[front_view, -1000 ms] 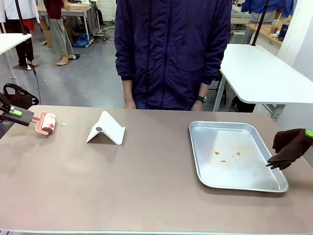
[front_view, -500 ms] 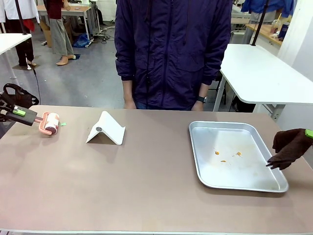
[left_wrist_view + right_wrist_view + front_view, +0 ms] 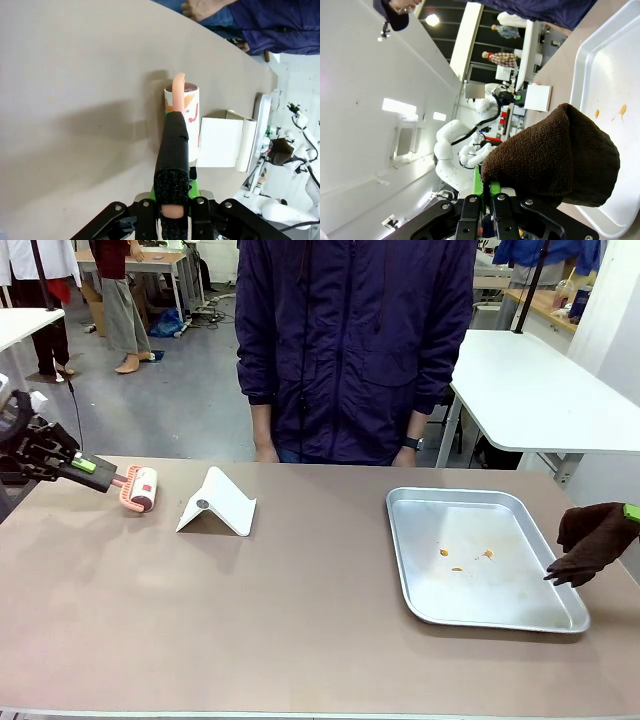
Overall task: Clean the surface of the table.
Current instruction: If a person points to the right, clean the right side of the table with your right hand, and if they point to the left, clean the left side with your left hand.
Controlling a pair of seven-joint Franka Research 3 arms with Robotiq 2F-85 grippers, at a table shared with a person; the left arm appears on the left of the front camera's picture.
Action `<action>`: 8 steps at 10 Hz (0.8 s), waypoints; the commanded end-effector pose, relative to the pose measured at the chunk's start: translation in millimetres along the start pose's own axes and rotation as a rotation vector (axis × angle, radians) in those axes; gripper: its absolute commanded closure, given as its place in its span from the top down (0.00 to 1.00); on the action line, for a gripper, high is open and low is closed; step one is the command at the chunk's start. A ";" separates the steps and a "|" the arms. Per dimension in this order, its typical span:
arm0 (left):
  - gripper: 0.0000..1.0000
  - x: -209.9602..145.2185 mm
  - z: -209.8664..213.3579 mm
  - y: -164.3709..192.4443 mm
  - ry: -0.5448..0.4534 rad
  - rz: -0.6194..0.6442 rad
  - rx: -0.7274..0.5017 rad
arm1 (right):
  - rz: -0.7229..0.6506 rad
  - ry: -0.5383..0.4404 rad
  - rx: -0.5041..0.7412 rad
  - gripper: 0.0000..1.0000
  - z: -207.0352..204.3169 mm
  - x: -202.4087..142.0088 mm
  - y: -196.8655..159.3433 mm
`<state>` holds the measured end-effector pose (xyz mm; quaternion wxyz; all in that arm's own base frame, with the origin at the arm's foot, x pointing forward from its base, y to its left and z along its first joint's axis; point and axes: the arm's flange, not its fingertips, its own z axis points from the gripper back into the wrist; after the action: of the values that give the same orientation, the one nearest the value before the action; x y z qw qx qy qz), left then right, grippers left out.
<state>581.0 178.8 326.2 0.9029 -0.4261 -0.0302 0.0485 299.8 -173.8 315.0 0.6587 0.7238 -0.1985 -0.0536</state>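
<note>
The brownish table spans the front view. My left gripper is at its back left corner, shut on the pink handle of a lint roller whose white and pink head rests on the tabletop. In the left wrist view the handle runs up from between my left gripper's jaws to the roller head. My right gripper is at the right edge, shut on a brown cloth that hangs beside the tray. The cloth bulges above my right gripper.
A white folded stand sits just right of the roller. A silver tray with orange crumbs lies at the right. A person in a dark jacket stands at the far edge, hands down.
My left gripper has moved right along the back of the table, rolling the lint roller toward the white stand. A small green scrap seen earlier beside the roller no longer shows. The right arm is still.
</note>
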 end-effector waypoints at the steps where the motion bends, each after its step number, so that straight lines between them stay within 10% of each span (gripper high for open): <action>1: 0.22 4.9 -17.0 4.8 0.061 0.002 0.077 | -0.006 0.000 -0.004 0.00 -0.5 -0.1 6.3; 8: 0.22 -51.8 87.2 -51.0 -0.118 -0.301 -0.403 | -0.006 0.000 -0.004 0.00 -0.5 -0.1 6.3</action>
<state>551.7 198.7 410.4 0.8301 -0.5403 -0.1324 -0.0386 299.8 -173.9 315.1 0.6587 0.7238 -0.1986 -0.0537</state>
